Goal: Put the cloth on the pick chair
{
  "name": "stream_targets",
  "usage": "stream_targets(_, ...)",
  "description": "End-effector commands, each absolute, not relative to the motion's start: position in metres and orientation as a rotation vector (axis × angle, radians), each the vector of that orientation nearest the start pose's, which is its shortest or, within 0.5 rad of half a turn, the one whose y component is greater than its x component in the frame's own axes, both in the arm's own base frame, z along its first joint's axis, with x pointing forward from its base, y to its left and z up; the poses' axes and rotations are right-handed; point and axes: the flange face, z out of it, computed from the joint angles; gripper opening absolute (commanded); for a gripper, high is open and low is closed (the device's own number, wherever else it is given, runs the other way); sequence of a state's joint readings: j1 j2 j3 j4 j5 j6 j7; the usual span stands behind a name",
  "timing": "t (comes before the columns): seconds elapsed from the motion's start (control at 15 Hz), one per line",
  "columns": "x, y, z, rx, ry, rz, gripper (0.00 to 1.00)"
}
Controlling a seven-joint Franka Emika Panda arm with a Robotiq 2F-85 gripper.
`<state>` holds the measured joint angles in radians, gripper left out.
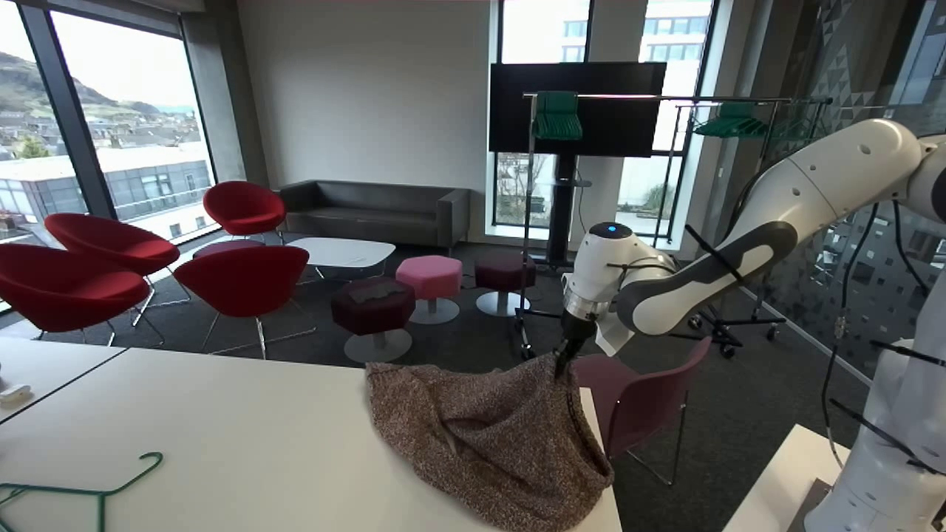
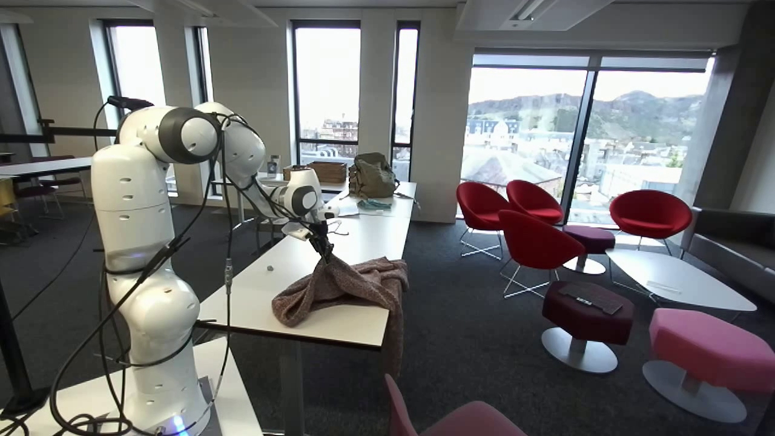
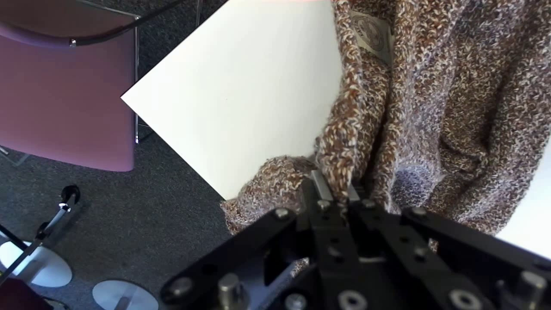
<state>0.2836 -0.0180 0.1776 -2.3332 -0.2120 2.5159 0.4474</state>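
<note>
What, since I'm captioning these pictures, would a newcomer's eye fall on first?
The white robot arm arched over the white table strikes first, its jaws shut on a brown knitted garment hanging partly off the edge. Next come four red tub chairs near the wide window. A dusty-pink chair stands near the table's corner.

Four red lounge chairs (image 1: 241, 287) stand at the left of an exterior view, beside a low white table (image 1: 341, 253); a dark grey sofa (image 1: 377, 210) stands behind. Toward centre, a pink hexagonal stool (image 1: 429, 277) sits between two maroon stools (image 1: 373, 304). At upper right, green hangers (image 1: 557, 116) hang from a clothes rail (image 1: 628, 97) before a black screen (image 1: 617, 125). Another green hanger (image 1: 102, 493) lies at lower left on the white worktop (image 1: 259, 421). In an exterior view, an olive backpack (image 2: 371, 175) sits just above centre; hills (image 2: 636, 112) show through a window (image 2: 581, 127) at upper right.
</note>
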Motion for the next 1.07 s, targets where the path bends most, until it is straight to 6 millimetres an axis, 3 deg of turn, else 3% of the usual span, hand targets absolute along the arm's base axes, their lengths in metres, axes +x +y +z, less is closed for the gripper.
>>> stream_targets(0.0, 0.456, 0.228, 0.380, -3.107, -0.282, -0.327, 0.01)
stream_targets(0.07, 0.456, 0.228, 0.380, -3.089, -0.290, -0.295, 0.01)
stream_targets(0.13, 0.465, 0.234, 0.367, -3.109, -0.269, -0.324, 0.05)
stream_targets(0.53, 0.468, 0.229, 0.373, -3.108, -0.256, -0.315, 0.01)
stream_targets(0.73, 0.492, 0.194, 0.411, -3.131, -0.124, -0.421, 0.01)
stream_targets(1.0, 0.524, 0.136, 0.484, -3.110, 0.081, -0.582, 0.01)
